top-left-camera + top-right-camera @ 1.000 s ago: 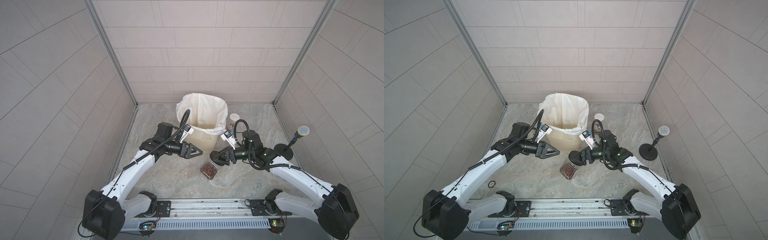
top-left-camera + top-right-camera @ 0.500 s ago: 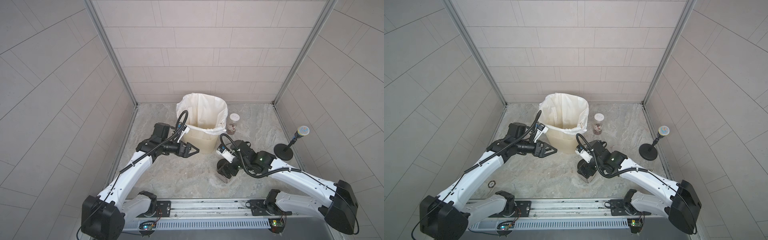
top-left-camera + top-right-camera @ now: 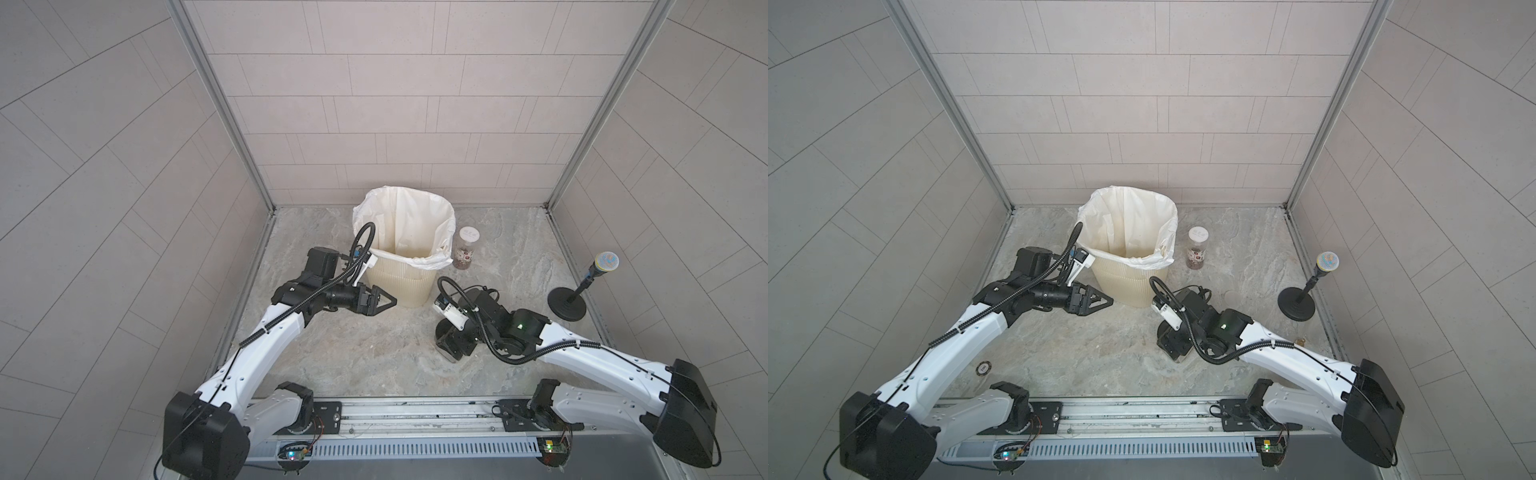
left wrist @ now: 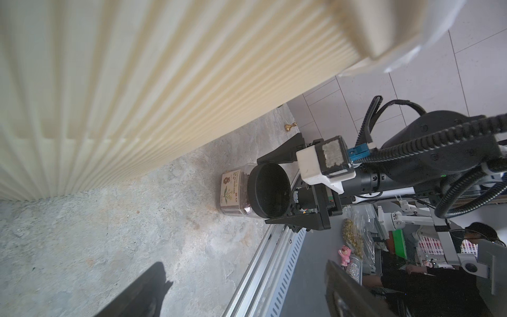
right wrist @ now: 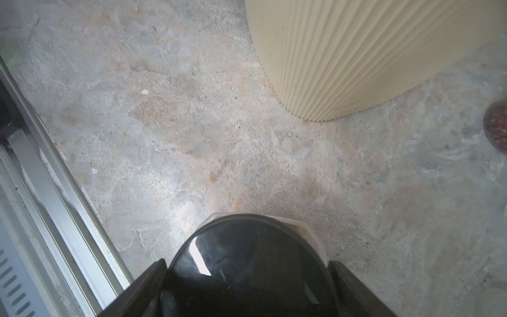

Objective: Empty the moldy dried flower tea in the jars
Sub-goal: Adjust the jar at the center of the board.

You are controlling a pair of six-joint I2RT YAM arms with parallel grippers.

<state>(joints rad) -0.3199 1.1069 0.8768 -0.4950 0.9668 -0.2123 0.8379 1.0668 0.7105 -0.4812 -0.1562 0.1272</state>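
Observation:
The squat black-lidded jar (image 4: 236,192) stands on the stone floor in front of the bin. Dark dried flower tea (image 4: 244,203) shows through its clear wall beside a cream label. My right gripper (image 5: 247,264) reaches down from above, shut on the jar's black lid (image 5: 241,241), with a finger against each side. In both top views the right gripper (image 3: 451,340) (image 3: 1173,343) hides most of that jar. A small white-lidded jar (image 3: 467,248) (image 3: 1197,248) with reddish tea stands right of the bin. My left gripper (image 3: 384,300) (image 4: 244,296) hangs open and holds nothing, close to the bin's front left.
The cream ribbed bin (image 3: 399,286) (image 3: 1125,282) with a white liner stands at the back middle. A black round-based stand (image 3: 567,307) is at the right wall. A small ring (image 3: 983,368) lies front left and a brass piece (image 3: 1299,341) right. The metal rail (image 3: 415,411) runs along the front.
My right gripper has come forward from beside the bin, carrying the jar by its lid. The tea that showed from above is now covered. The left arm has barely moved.

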